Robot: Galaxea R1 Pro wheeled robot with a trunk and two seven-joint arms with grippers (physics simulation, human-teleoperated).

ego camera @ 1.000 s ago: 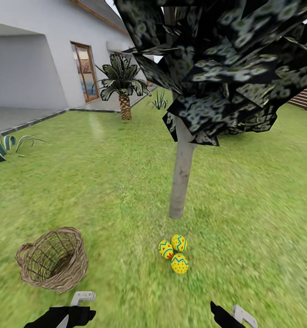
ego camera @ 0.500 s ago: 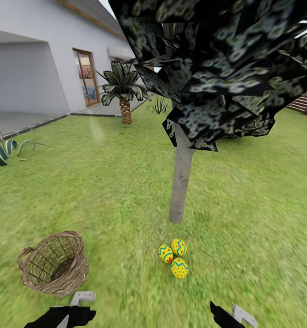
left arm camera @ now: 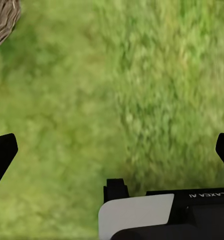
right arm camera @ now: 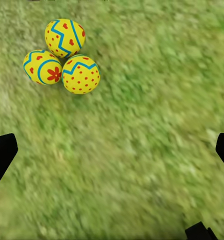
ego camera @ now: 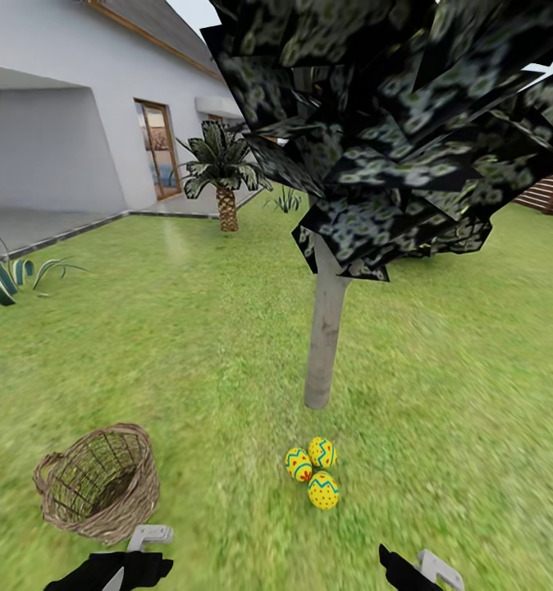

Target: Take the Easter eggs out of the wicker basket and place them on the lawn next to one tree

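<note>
While the eggs lay out on the grass, the scene stood thus:

Easter eggs (ego camera: 312, 473): three lay in a tight, touching cluster on the lawn (ego camera: 457, 394), near the foot of the tree (ego camera: 324, 345).
Wicker basket (ego camera: 100, 483): it sat tilted on the lawn, well apart from the eggs, and what showed of its inside looked empty.
Left gripper (left arm camera: 112, 150): its fingers were spread wide over bare grass, holding nothing.
Right gripper (right arm camera: 112, 150): its fingers were likewise spread apart and empty, with the eggs lying on the grass ahead of it.
Step in hand: by my judgement, placing was finished.
Next move: probably none but keeping both arms away from the eggs.
</note>
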